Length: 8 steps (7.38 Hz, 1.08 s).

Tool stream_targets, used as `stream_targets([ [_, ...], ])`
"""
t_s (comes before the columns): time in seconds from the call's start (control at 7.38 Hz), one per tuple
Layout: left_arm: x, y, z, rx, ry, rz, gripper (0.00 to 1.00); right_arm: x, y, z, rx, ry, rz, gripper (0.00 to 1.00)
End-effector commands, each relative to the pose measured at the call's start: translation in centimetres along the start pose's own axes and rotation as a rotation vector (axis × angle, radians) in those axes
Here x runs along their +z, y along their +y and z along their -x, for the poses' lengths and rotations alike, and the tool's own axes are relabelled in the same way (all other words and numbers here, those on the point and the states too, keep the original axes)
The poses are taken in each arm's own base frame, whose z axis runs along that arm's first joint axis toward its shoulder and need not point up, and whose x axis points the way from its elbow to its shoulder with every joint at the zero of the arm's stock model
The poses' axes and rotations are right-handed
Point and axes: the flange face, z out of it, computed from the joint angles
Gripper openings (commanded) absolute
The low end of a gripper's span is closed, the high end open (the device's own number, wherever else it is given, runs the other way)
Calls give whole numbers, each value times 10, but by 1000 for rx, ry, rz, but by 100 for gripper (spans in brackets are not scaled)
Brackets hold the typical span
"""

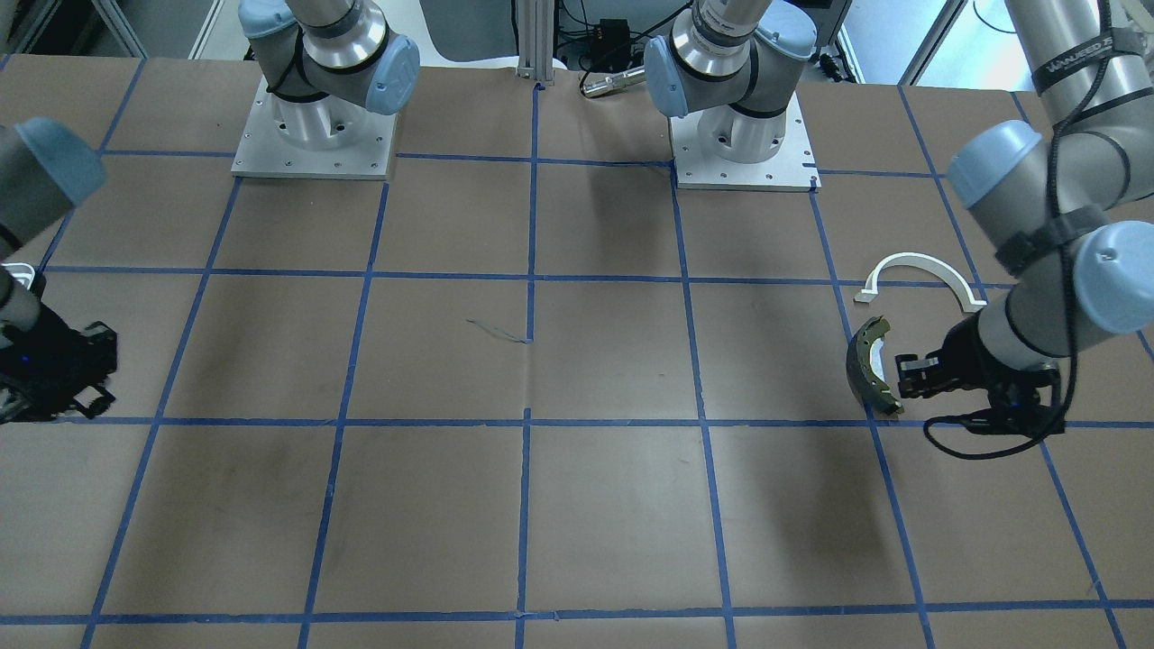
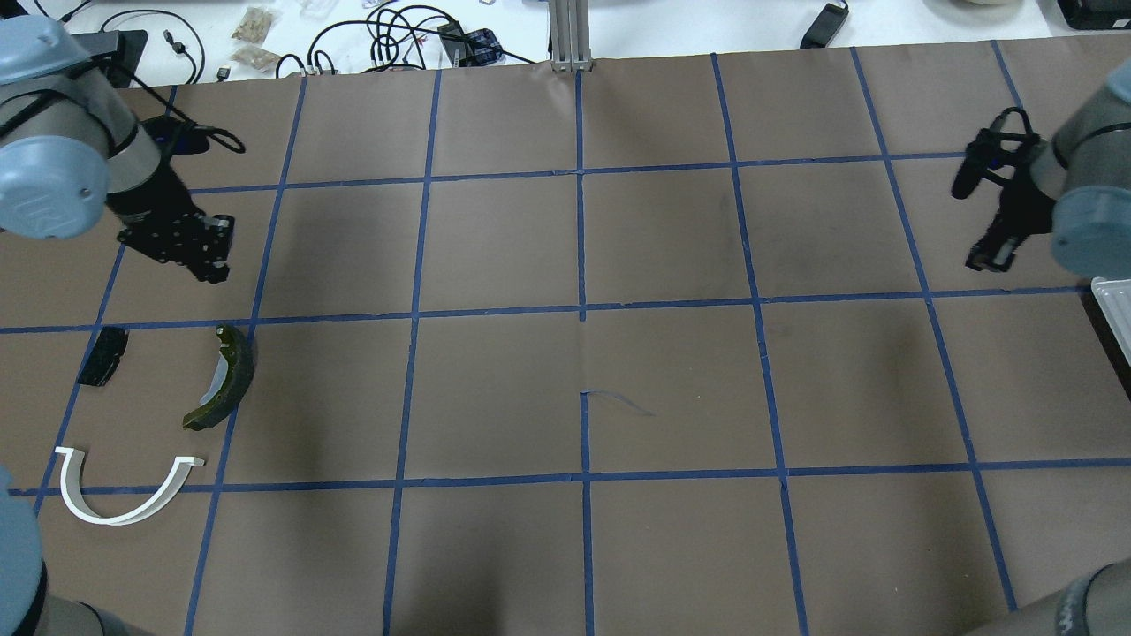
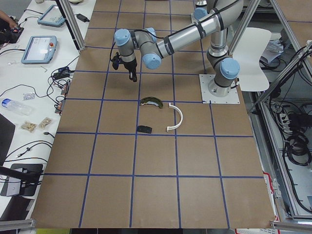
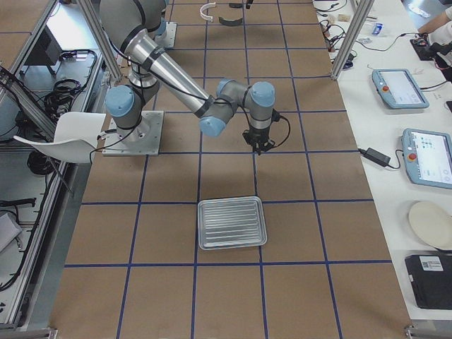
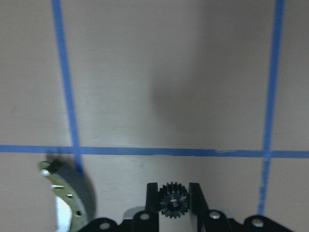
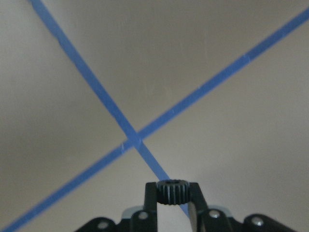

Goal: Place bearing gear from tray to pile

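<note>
My left gripper [image 5: 173,193] is shut on a small black toothed bearing gear [image 5: 173,202] and hangs over the table beside the pile. It shows in the overhead view [image 2: 212,256] just beyond the olive-and-black brake shoe [image 2: 225,375]. The pile also holds a flat black pad [image 2: 103,355] and a white half-ring bracket [image 2: 124,499]. My right gripper [image 6: 172,188] is shut on a second black gear [image 6: 172,192] above crossing tape lines. It hangs [image 4: 260,147] a short way from the ribbed silvery tray [image 4: 232,223], which looks bare.
The table is brown paper with a blue tape grid [image 2: 581,314]. Both arm bases [image 1: 314,135] stand at the robot's edge. Cables and tablets [image 4: 402,88] lie on the white bench past the far edge. Only the tray's corner [image 2: 1115,305] shows overhead.
</note>
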Motion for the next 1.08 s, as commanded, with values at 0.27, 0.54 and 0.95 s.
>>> stream_targets([
  [0.27,46,20,104,3,61,58,0,-20,-220,205,377,-10,-57,6],
  [0.54,84,29,97,-2,103,119,0,-22,-279,321,495,-32,-72,10],
  [0.95,106,39,88,4,127,116,0,-10,-335,420,646,-59,-65,13],
])
